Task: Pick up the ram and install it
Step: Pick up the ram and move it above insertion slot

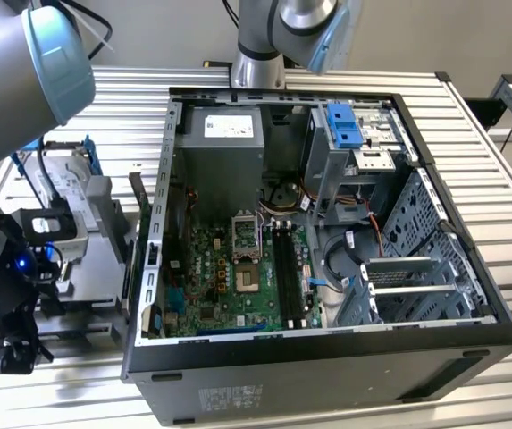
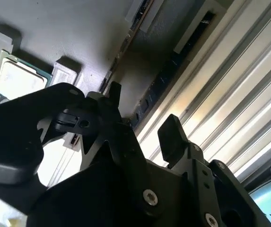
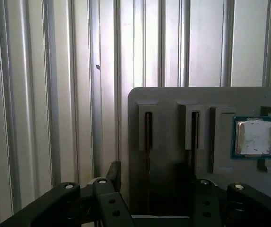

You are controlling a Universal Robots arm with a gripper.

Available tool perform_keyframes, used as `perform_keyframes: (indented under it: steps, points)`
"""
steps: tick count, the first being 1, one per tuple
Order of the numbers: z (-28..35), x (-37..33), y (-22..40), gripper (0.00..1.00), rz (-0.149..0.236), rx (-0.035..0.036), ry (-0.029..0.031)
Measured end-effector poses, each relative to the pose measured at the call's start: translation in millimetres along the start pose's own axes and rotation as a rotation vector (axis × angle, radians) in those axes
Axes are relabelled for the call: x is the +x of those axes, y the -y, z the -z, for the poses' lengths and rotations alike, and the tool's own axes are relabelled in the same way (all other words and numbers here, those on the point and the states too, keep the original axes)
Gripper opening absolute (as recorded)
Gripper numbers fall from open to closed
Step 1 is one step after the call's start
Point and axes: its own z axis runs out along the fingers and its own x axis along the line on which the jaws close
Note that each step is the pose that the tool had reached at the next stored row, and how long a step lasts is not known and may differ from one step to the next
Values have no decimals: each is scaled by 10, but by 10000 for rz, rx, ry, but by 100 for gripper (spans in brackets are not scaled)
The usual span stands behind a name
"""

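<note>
Hand [image 3: 159,174] spread. Its fingers [image 3: 114,172] stand well apart with nothing pinched between them. You have it low over the grey holder [image 3: 173,97], which lies on the slatted surface [image 3: 45,94].

Holder: two narrow pockets [image 3: 194,118] side by side, each with a thin dark stick standing on edge. The ram [image 3: 148,135] is one of these sticks. In the second wrist view the edge of a stick shows bluish flecks. The hand is set for the outer of the two sticks.

Finger placement, first wrist view:
- One finger is just outside the holder's edge.
- The other finger is at the second pocket's stick, so only the outer pocket lies between them.
- Contact with either stick cannot be judged from the wrist views.

A processor [image 3: 253,137] sits in a recess of the same holder, beside the pockets.

Exterior view: the case [image 1: 327,375] lies open on the surface, with the motherboard [image 1: 229,277] inside. Its long black sockets [image 1: 287,277] run beside the processor seat — ram not yet installed. The holder is outside the case, on the exterior view's left, and your arm's wrist is over it there. A drive [image 1: 68,197] in a blue bracket rests on that same side.
</note>
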Motion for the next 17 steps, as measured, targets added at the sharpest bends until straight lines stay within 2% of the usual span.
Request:
perform_keyframes:
  steps: [2, 6, 11, 17]
  points:
    - [0, 16, 0, 100, 0, 0, 25]
    - [-3, 24, 0, 100, 0, -1, 25]
    - [-5, 78, -8, 100, 0, -1, 25]
    - [-16, 91, -8, 100, 0, -2, 25]
